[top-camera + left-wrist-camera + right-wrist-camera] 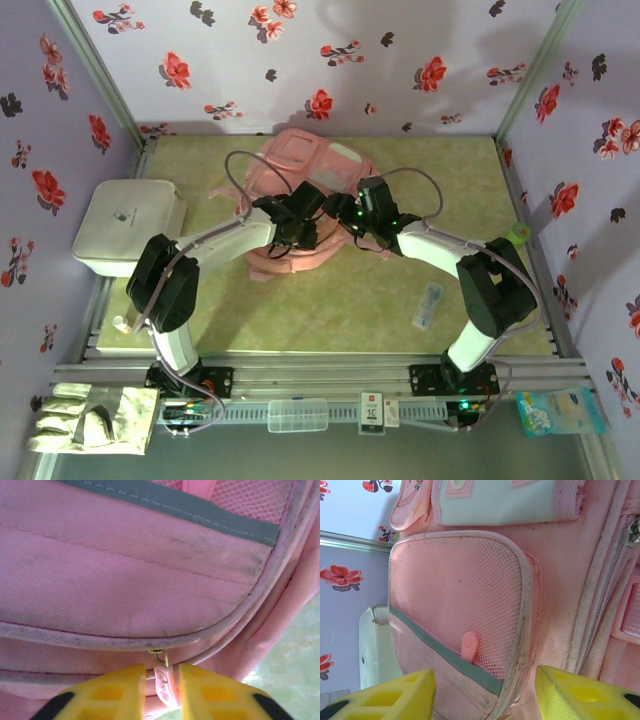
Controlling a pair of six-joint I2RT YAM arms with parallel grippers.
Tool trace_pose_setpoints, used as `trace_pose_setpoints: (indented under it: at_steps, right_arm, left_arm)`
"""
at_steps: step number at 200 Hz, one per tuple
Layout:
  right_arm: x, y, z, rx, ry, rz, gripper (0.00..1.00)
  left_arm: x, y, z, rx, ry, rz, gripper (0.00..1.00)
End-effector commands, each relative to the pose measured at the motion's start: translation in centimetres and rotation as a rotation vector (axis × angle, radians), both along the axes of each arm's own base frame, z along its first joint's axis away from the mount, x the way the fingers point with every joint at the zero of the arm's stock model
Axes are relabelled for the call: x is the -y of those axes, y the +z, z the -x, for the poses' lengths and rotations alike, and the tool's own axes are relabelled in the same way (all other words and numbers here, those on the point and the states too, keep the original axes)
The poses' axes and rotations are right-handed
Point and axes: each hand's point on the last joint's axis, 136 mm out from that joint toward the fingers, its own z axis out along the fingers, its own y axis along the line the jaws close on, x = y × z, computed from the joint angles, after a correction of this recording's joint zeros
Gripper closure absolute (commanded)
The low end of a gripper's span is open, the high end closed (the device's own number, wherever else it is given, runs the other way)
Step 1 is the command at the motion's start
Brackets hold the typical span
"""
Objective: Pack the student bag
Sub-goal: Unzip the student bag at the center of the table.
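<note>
A pink student bag point(300, 170) lay mid-table point(350, 300), with a white box point(130, 225) to its left. The left jaws closely flanked the bag's zip pull point(165, 686); I could not tell whether they pinched it. The right jaws stood open before the bag's mesh pocket point(460, 600). The zip looked closed, so packing had seemingly not begun.

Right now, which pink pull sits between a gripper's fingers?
The pull hanging from the brass ring, between the left gripper's close-set fingers. The tab on the mesh pocket lies ahead of the right gripper's wide-open jaws.
</note>
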Motion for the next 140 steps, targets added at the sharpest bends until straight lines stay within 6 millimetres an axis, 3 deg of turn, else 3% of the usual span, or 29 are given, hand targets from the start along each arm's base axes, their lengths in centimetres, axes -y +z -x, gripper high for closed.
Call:
trace_pose_setpoints:
  at_steps: [1, 28, 61, 102, 140]
  right_arm:
    - [-0.2, 0.7, -0.5, 0.016, -0.002, -0.033, 0.46]
    - [-0.4, 0.7, -0.5, 0.007, 0.005, -0.047, 0.48]
    - [-1.1, 0.4, -0.5, -0.025, 0.012, -0.089, 0.51]
    - [-0.5, -2.2, -0.4, -0.122, -0.03, -0.03, 0.53]
    - [-1.5, -2.3, -1.2, -0.121, 0.001, -0.029, 0.58]
  left_arm:
    - [-0.5, 0.3, -0.2, 0.018, 0.018, -0.048, 0.85]
    - [-0.8, 0.7, -0.3, 0.035, 0.025, -0.055, 1.0]
    - [-0.9, 1.4, -0.5, 0.058, 0.026, -0.035, 1.0]
    - [-0.9, 2.8, -0.5, 0.09, 0.027, 0.008, 1.0]
    - [-0.9, 2.9, -0.4, 0.093, 0.01, 0.016, 1.0]
